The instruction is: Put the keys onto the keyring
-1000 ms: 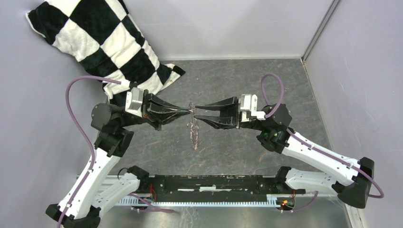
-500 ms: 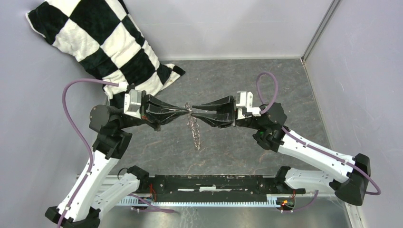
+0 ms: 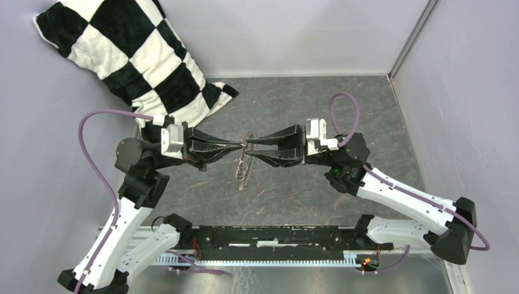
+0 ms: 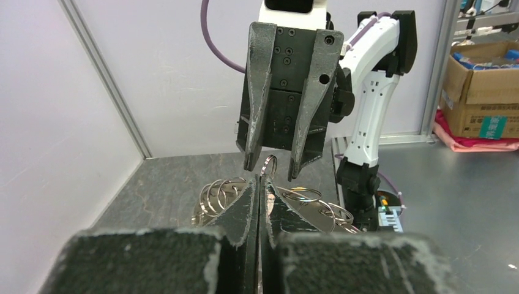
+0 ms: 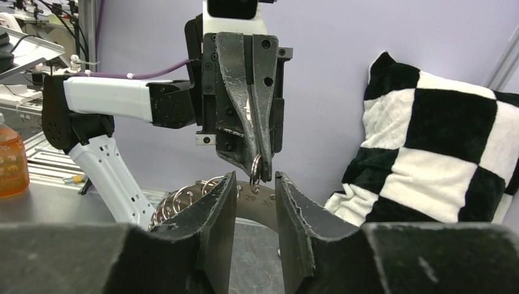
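Many silvery loops (image 4: 215, 195) bunch on the keyring (image 3: 243, 169), dangling from left pincer (image 3: 243, 145).

The top external camera sits high above and behind the arm bases, looking down and forward over the table (image 3: 318, 104). It is far enough back to take in most of both arms. The left wrist camera rides just behind the left gripper (image 3: 240, 145) and looks along its fingers, facing the right gripper (image 3: 251, 147) close ahead of the tips. The right wrist camera mirrors this from the opposite side, with the checked pillow (image 5: 440, 153) beyond the left gripper. Both wrist views share the space between the tips and the keyring (image 3: 243, 171) below them. The top view holds that spot too, though probably too small to read finely
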Robot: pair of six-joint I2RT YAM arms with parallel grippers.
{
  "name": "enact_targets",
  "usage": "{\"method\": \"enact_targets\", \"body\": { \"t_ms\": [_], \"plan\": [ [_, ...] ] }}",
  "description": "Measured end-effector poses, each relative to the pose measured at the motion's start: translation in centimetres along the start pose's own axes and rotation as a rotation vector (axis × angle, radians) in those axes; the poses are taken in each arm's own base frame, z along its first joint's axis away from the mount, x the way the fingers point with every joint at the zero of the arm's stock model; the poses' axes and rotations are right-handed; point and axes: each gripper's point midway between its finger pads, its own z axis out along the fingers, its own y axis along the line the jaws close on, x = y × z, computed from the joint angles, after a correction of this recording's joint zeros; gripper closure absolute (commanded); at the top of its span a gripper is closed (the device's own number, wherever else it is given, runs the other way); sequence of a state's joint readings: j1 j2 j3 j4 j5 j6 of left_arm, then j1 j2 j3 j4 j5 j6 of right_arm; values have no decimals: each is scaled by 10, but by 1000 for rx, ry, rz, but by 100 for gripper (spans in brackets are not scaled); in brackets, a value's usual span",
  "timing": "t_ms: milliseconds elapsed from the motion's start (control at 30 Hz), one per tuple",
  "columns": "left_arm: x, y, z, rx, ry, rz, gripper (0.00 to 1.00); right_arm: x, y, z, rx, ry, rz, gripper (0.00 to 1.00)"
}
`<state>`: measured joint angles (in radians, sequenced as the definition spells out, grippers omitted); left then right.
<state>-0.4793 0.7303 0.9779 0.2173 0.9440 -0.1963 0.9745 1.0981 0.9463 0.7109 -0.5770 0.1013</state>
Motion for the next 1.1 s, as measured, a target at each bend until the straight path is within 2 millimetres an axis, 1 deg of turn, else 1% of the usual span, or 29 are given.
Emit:
{"method": "enact_targets", "body": {
  "t_ms": [100,233,267,333,433,567,700,767,833,900,1000,1033,1100],
  "plan": [
    [2,1,0,5,4,31,98,6,0,1,-3,11,10,69],
    [3,-2,-2,23,12,84,98,13,0,3,-5,26,13,79],
    [5,-2,-2,26,18,98,98,15,1,3,-8,31,9,83],
    [7,-2,-3,32,26,125,98,17,2,4,-11,41,-2,98],
    [9,-2,-4,41,35,176,98,20,2,6,1,55,-42,99],
    [13,-3,-6,54,54,225,98,23,4,5,22,93,-147,99],
    [15,-6,-7,76,63,239,98,24,9,2,34,148,-315,99],
    [16,-10,-7,92,65,235,98,24,17,2,20,158,-388,99],
    [19,-13,-8,111,71,222,96,26,23,-1,11,169,-497,99],
    [22,-19,-9,135,81,202,90,29,29,-4,-1,185,-591,99],
    [24,-21,-10,142,87,192,68,32,33,-4,-13,213,-703,99],
    [25,-21,-10,139,91,188,62,33,35,-4,-24,222,-738,99],
    [27,-21,-12,133,100,192,55,37,38,-4,-43,242,-788,99]
  ]
}}
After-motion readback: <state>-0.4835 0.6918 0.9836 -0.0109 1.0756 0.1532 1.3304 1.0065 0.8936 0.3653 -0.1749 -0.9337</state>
